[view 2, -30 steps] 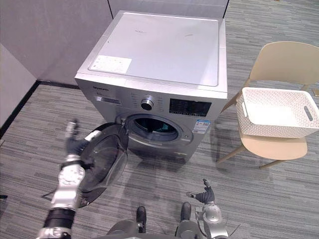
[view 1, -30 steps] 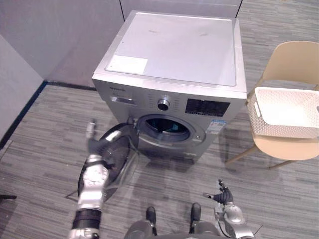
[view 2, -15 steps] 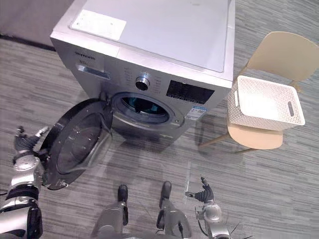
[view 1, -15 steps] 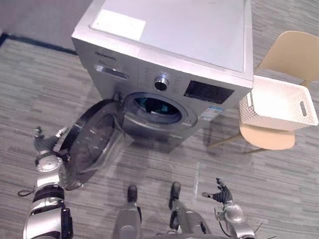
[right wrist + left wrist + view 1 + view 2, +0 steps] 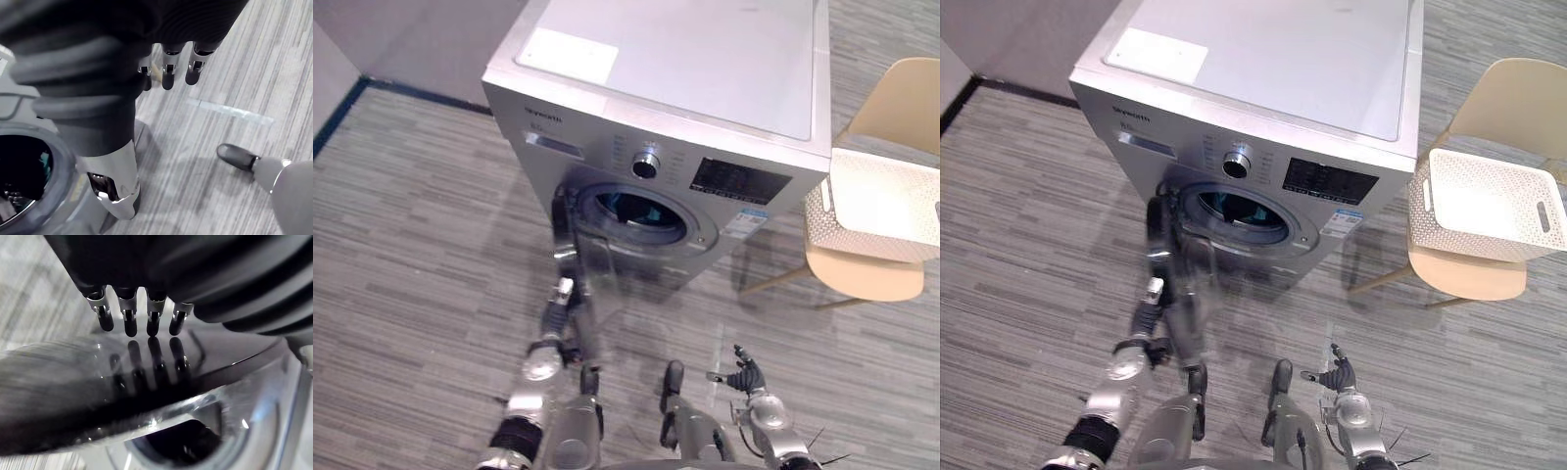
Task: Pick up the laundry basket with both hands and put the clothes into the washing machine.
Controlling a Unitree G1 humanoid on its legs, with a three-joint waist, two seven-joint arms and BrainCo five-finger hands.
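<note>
Presently, laundry basket (image 5: 1459,240): we find it on the seat of the chair (image 5: 1518,98), just to the right of the washing machine (image 5: 1273,69) and in neither hand. Its inside shows plain white; we see no clothes in it.
Drum: the round opening in the washing machine's front shows a teal item (image 5: 1229,208) inside. We take it for laundry but cannot confirm it.
Door (image 5: 1180,284): hinged at the left of the opening, it stands out from the washing machine's front, edge-on to us and partly swung.
Left hand (image 5: 1149,315): it is in front of the washing machine, against the outer face of the door. Its fingers (image 5: 128,320) are straight and side by side, grasping nothing, tips at or just off the glass; contact we cannot confirm. We judge flat fingers suit pushing a broad panel, where no grip is needed.
Right hand (image 5: 1337,374): it is low and well in front of the washing machine, towards its right corner, over the floor (image 5: 1018,225). Its fingers (image 5: 167,73) are loosely extended and it holds nothing. We judge it idle, kept clear of the door's swing.
Step in hand: in our judgement, closing the door with the load inside.
Risk: a flat push may slip off the curved glass, or leave the door unlatched.
</note>
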